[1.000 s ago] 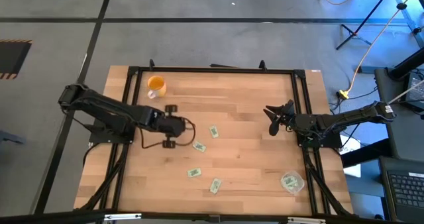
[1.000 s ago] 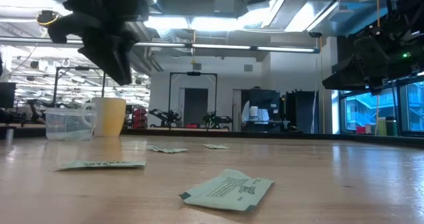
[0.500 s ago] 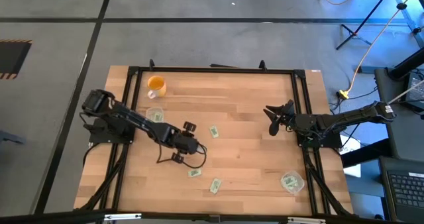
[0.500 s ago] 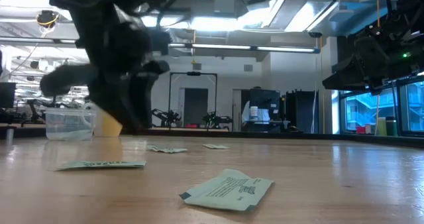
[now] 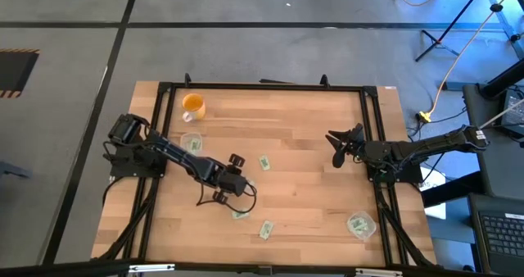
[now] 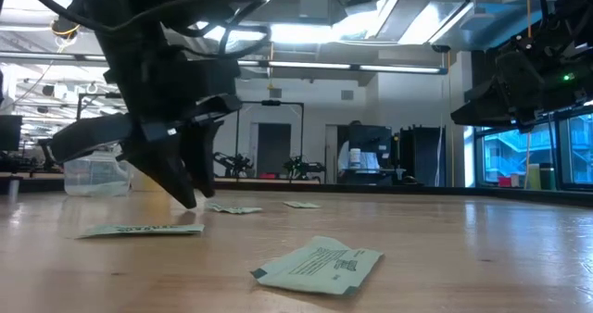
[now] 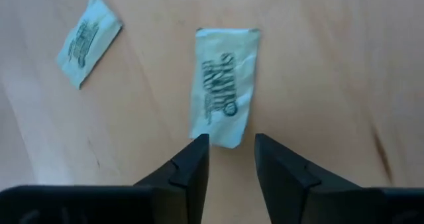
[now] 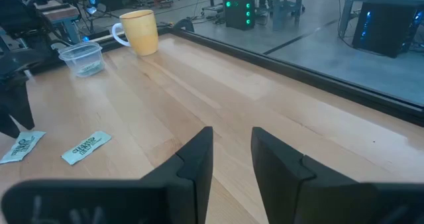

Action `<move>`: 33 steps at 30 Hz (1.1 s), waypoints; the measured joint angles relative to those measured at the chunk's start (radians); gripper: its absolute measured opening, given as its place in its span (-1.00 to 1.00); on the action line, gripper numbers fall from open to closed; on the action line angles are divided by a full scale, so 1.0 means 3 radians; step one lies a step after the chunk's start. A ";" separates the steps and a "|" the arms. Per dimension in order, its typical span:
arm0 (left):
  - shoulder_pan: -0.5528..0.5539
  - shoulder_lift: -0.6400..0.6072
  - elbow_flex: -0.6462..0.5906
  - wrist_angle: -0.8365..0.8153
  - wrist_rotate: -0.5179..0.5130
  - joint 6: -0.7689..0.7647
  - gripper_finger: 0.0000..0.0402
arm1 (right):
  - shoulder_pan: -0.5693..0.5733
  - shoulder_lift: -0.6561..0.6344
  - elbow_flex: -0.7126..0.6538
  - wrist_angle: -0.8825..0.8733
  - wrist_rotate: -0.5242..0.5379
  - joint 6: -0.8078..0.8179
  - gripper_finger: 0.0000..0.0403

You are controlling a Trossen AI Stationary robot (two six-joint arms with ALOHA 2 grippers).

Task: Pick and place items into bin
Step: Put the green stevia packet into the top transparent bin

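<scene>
Left gripper (image 7: 228, 151) low over packet (image 7: 222, 86) mid-table, fingers apart, holding nothing. Packet flat on wood just ahead of fingertips. Risk: tips skid over thin paper, shove it away. Right gripper (image 8: 230, 151) parked at table's right edge, open, empty.

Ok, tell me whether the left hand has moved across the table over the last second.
Yes. The left hand has moved away from the orange cup, toward the light green packet near the table's front edge.
</scene>
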 joint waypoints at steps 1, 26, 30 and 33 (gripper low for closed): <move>-0.0006 0.0000 0.0000 0.0019 0.0007 0.0043 -0.42 | 0.0001 0.0000 0.0000 0.0000 0.0000 0.0000 -0.47; -0.0006 0.0145 0.0003 0.0097 0.0029 0.0345 -0.72 | 0.0000 0.0000 0.0000 -0.0001 0.0000 -0.0066 -0.47; -0.0005 0.0147 0.0000 0.0113 0.0025 0.0344 -0.82 | 0.0000 0.0000 0.0000 -0.0001 0.0000 -0.0066 -0.47; -0.0005 0.0149 -0.0001 0.0133 -0.0005 0.0337 -0.89 | -0.0001 0.0000 0.0000 -0.0001 0.0000 -0.0066 -0.47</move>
